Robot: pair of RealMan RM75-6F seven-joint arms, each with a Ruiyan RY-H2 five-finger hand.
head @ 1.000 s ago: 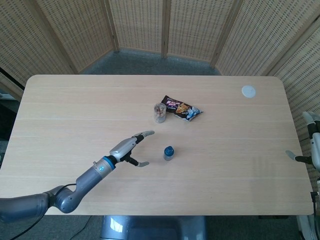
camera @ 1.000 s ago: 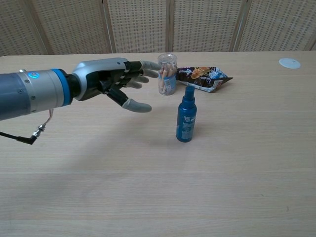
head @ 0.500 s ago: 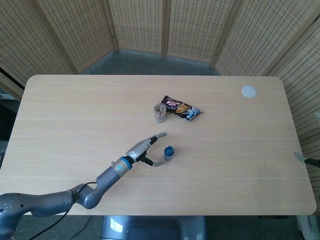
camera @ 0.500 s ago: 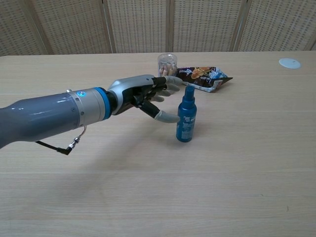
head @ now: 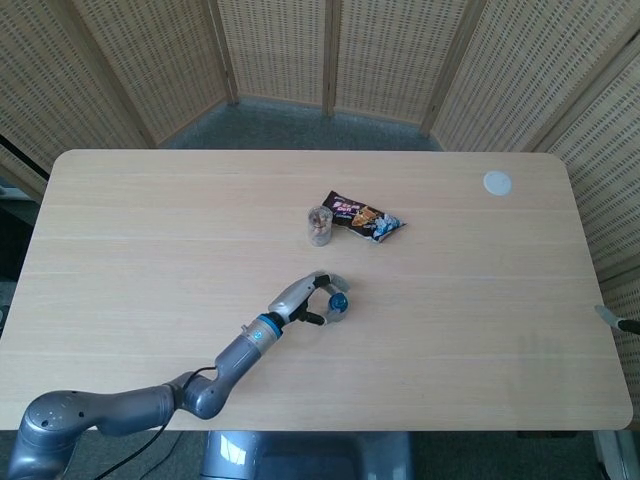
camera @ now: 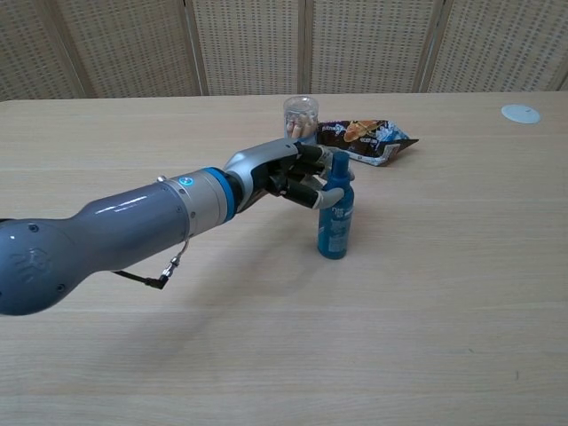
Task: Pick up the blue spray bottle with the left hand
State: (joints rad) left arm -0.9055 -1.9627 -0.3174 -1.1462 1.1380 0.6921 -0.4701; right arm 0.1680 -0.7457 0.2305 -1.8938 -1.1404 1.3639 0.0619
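The blue spray bottle (head: 338,304) (camera: 335,229) stands upright on the wooden table (head: 150,230), a little in front of the middle. My left hand (head: 308,298) (camera: 286,174) reaches it from the left. Its fingers curl round the bottle's neck and upper body, and the thumb lies across the near side. The bottle's base is still on the tabletop. Of my right hand (head: 612,319) only a thin sliver shows at the table's right edge in the head view, so how its fingers lie is hidden.
A clear jar (head: 319,226) (camera: 300,119) stands just behind the bottle. Beside the jar, to the right, lies a snack packet (head: 366,218) (camera: 366,137). A small white disc (head: 497,182) (camera: 519,113) sits at the far right. Wicker screens stand behind the table.
My left hand has moved right up to the bottle, and its spread fingers have curled in around the neck. The bottle has stayed in place.
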